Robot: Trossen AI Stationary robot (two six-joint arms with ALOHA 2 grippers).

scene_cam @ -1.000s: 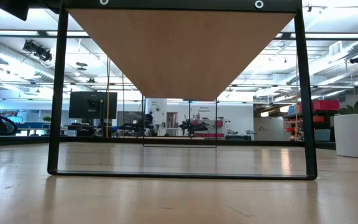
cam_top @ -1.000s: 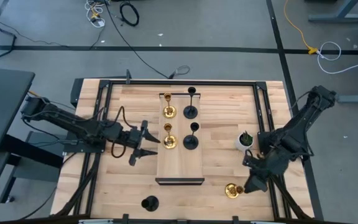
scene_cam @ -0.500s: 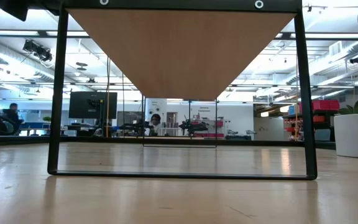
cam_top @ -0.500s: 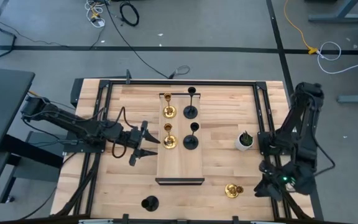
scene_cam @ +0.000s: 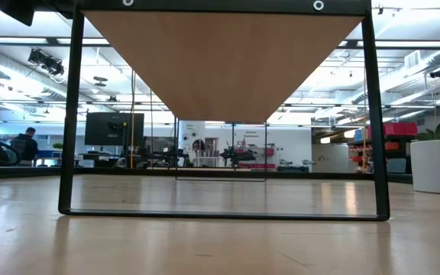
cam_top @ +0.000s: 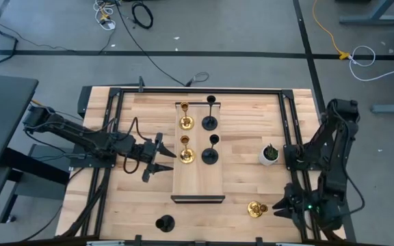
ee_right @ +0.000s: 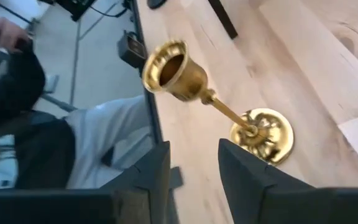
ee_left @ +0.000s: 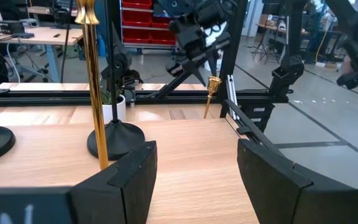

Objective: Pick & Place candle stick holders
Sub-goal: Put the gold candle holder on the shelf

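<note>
Two gold candle stick holders [cam_top: 186, 123] [cam_top: 186, 156] and two black ones [cam_top: 211, 123] [cam_top: 211, 156] stand on their round bases on a long wooden board [cam_top: 198, 179] in the middle of the table. A third gold holder [cam_top: 255, 209] stands on its base [ee_right: 263, 134] on the table at the near right, with its cup [ee_right: 169, 65] up. A third black holder [cam_top: 164, 223] stands at the near edge. My right gripper [cam_top: 280, 208] is open just to the right of the near-right gold holder, apart from it. My left gripper [cam_top: 161, 158] is open and empty at the board's left side.
A small white pot with a green plant [cam_top: 269, 154] stands right of the board. The board is raised on a black frame [scene_cam: 71, 114]. Black rails [cam_top: 289, 123] run along the table's edges. A person's clothing [ee_right: 36, 124] shows beyond the near edge.
My right arm has folded back toward the table's near right corner, and its gripper has drawn a little away from the gold holder, toward the right edge. The holder stands where it was. People have moved in the room behind.
</note>
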